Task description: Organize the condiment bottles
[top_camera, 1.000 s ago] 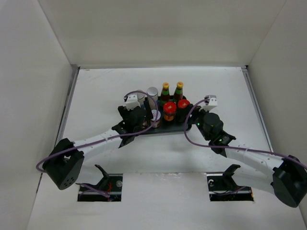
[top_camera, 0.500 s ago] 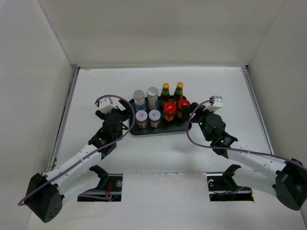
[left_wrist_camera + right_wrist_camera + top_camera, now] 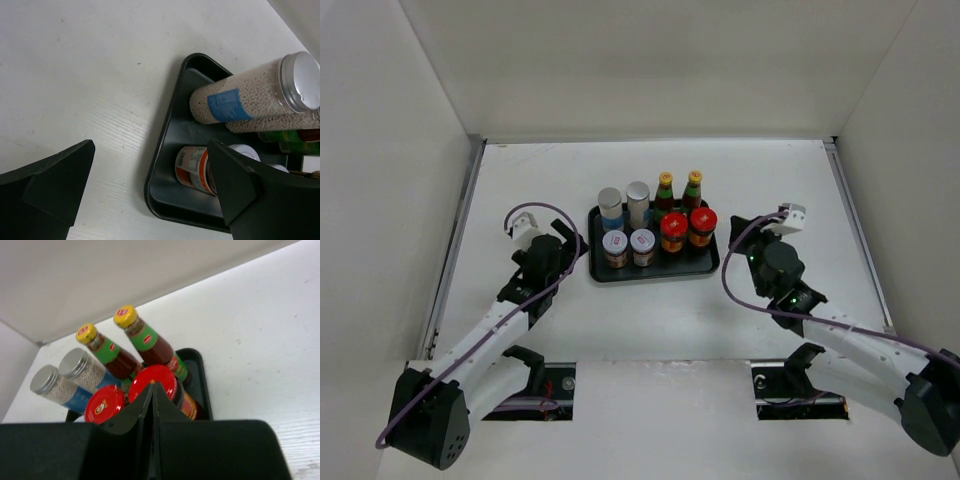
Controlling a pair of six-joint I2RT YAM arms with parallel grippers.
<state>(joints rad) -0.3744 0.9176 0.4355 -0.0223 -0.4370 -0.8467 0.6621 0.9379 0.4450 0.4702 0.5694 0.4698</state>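
My left gripper (image 3: 150, 146) is spread wide and empty, just beside the left end of the tray (image 3: 655, 271). My right gripper (image 3: 152, 388) is pressed together, holding nothing, right of the tray. All eight bottles (image 3: 672, 232) stand upright on the tray in two rows of four.

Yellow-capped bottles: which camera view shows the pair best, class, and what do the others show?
Right wrist: both yellow-capped bottles appear large, caps, green necks and labels plain. Top external shows them small, in the back row of the tray. Left wrist catches only a sliver behind the silver-lidded jars.
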